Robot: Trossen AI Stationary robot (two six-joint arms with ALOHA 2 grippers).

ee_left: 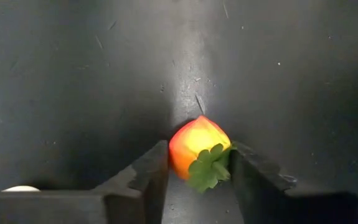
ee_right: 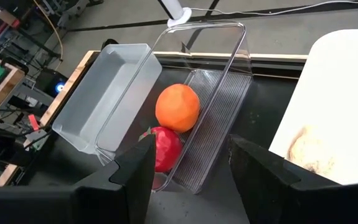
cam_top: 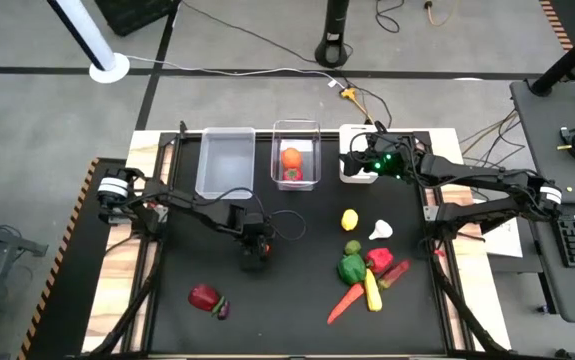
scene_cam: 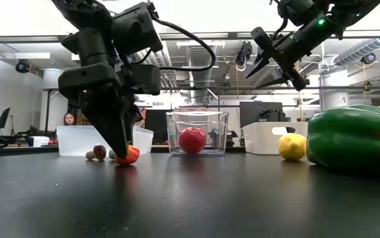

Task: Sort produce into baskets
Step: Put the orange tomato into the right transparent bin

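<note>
On the black mat, left of centre: your left gripper [ee_left: 198, 177] stands low over a small orange-red fruit [ee_left: 195, 149], one finger at each side of it.
Step in hand: the pick of this fruit. The fingers [ee_left: 142, 177] look as touching or almost touching it, but it sits on the table [scene_cam: 190, 198] in the low view (so you should not count it as held yet).
Next move: I judge you need to finish the squeeze, lift straight up, then carry it to a basket at the far edge of the table.
Look of the fruit: round, glossy, orange going to red, with a green leaf [ee_left: 208, 167] at the side toward the camera; the leaf may slip under a finger.
Middle clear basket [cam_top: 296, 155]: it holds an orange [ee_right: 177, 107] and a red piece [ee_right: 165, 148].
Left basket [cam_top: 226, 162]: nothing visible inside.
Right gripper [cam_top: 359, 160]: it hovers above the white basket [ee_right: 337, 106], fingers apart, holding nothing.
Rest of produce: green pepper [scene_cam: 351, 137], lemon [scene_cam: 292, 146], carrot [cam_top: 345, 301] lie at the right of the mat.
</note>
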